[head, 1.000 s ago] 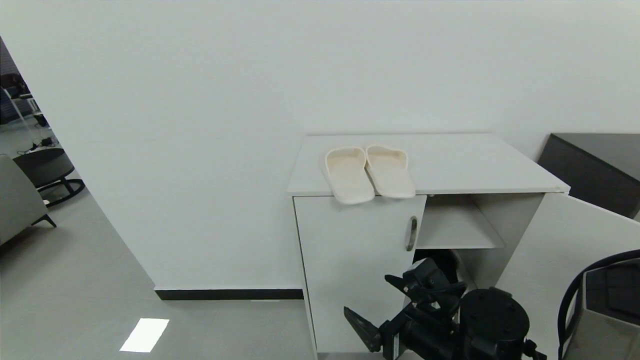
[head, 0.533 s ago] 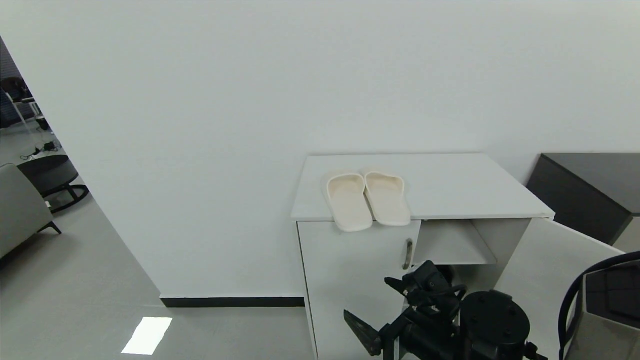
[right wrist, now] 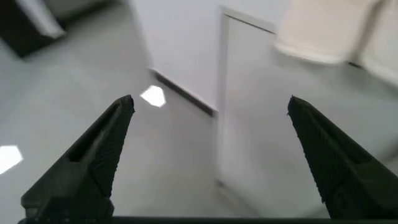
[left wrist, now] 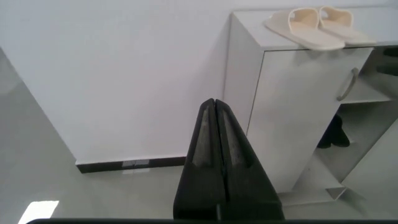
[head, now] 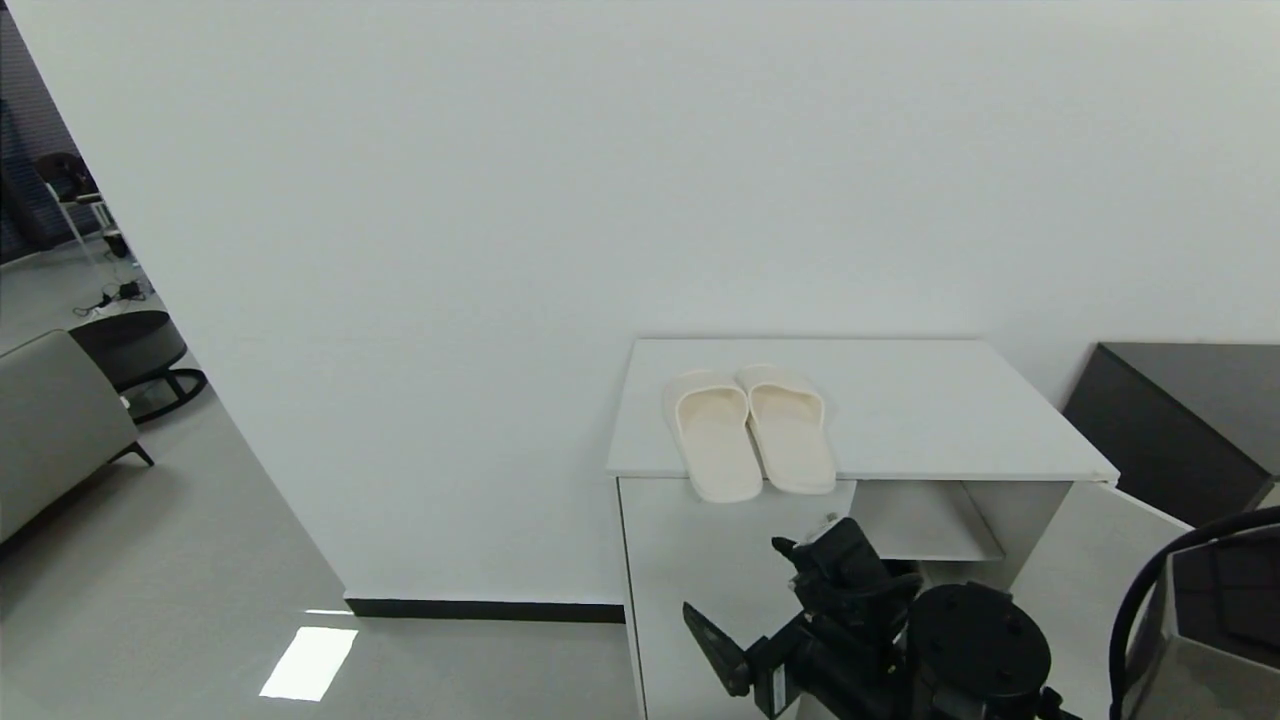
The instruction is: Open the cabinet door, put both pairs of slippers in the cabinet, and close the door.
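A pair of cream slippers (head: 752, 432) lies side by side on top of the white cabinet (head: 930, 400), heels over the front edge. The cabinet's left door (head: 700, 540) is shut. Its right door (head: 1085, 560) stands swung open, showing a bare shelf (head: 930, 520). In the left wrist view a dark pair of slippers (left wrist: 336, 132) stands inside on the lower level, and the cream slippers (left wrist: 320, 25) show on top. My right gripper (head: 752, 600) hangs open in front of the left door, nothing between its fingers (right wrist: 93, 155). My left gripper (left wrist: 214, 109) is shut and empty, off to the cabinet's left.
A dark low unit (head: 1180, 400) stands right of the cabinet, close behind the open door. A grey sofa (head: 50, 420) and a round black table (head: 130, 345) sit far left. Bare grey floor (head: 200, 560) spreads left of the cabinet along the white wall.
The whole head picture has shifted: the cabinet now sits lower and a little farther right, so the camera moved. The slippers and doors stay as they were.
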Tool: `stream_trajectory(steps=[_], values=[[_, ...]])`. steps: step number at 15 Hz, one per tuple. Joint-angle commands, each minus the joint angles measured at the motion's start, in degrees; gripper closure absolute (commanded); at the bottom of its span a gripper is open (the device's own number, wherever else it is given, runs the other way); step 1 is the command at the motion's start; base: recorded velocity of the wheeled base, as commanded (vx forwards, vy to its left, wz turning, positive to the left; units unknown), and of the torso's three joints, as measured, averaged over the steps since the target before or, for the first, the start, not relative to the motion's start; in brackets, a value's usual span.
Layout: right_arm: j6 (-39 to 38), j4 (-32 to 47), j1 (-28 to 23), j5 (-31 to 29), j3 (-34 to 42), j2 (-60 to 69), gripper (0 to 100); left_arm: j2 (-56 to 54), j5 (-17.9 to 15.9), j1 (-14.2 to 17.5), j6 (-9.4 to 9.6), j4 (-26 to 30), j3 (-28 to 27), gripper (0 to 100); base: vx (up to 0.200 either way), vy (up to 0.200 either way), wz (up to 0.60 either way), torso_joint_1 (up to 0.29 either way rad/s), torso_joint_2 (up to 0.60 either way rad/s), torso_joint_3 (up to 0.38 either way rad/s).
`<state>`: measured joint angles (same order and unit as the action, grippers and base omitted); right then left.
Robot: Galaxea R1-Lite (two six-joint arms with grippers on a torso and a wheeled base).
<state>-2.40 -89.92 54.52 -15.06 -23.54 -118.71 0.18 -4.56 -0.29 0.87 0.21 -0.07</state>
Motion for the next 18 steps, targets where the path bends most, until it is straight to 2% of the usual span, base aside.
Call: stream_trajectory(steps=[1, 2, 3, 4, 5, 6, 10, 12, 15, 18], values=[[1.1, 1.8, 0.2, -1.3, -3.4, 3.8, 0, 0.1, 0.0, 0.1, 0.19, 0.0, 0.0, 100, 0.000, 0.000, 0.00, 0.000, 0.00, 0.000], [1.1, 6.8, 0.2, -1.7, -4.3, 7.0, 0, 0.1, 0.0, 0.1, 0.19, 0.0, 0.0, 100, 0.000, 0.000, 0.00, 0.000, 0.00, 0.000], [-0.3, 20.9, -0.7, -2.6, -9.2, 12.5, 0, 0.1, -0.1, 0.1, 0.19, 0.0, 0.0, 100, 0.000, 0.000, 0.00, 0.000, 0.00, 0.000], [-2.5, 28.0, -1.2, -3.9, -11.9, 14.6, 0, 0.1, -0.1, 0.1, 0.28, 0.0, 0.0, 100, 0.000, 0.000, 0.00, 0.000, 0.00, 0.000], [-8.6, 41.7, -1.2, -10.4, -19.6, 16.4, 0, 0.1, -0.2, 0.1, 0.45, 0.0, 0.0, 100, 0.000, 0.000, 0.00, 0.000, 0.00, 0.000], [-10.9, 47.1, -1.3, -14.7, -23.2, 15.4, 0, 0.1, -0.2, 0.1, 0.63, 0.0, 0.0, 100, 0.000, 0.000, 0.00, 0.000, 0.00, 0.000], [-11.7, 48.4, -4.5, -21.6, -26.6, 9.7, 0, 0.1, -0.2, 0.1, 0.72, 0.0, 0.0, 100, 0.000, 0.000, 0.00, 0.000, 0.00, 0.000], [-11.7, 48.4, -5.9, -21.2, -26.5, 8.1, 0, 0.1, -0.3, 0.1, 0.63, 0.1, 0.0, 100, 0.000, 0.000, 0.00, 0.000, 0.00, 0.000], [-11.9, 44.8, -7.2, -19.6, -27.9, 1.7, 0, 0.1, -0.3, 0.1, 0.63, 0.1, 0.0, 100, 0.200, 0.000, 0.00, -0.004, -0.01, 0.004], [-11.0, 42.0, -7.9, -18.1, -33.0, -4.4, 0, 0.1, -0.3, 0.1, 0.63, 0.0, 0.1, 100, 0.000, 0.000, 0.00, 0.000, 0.00, 0.000]])
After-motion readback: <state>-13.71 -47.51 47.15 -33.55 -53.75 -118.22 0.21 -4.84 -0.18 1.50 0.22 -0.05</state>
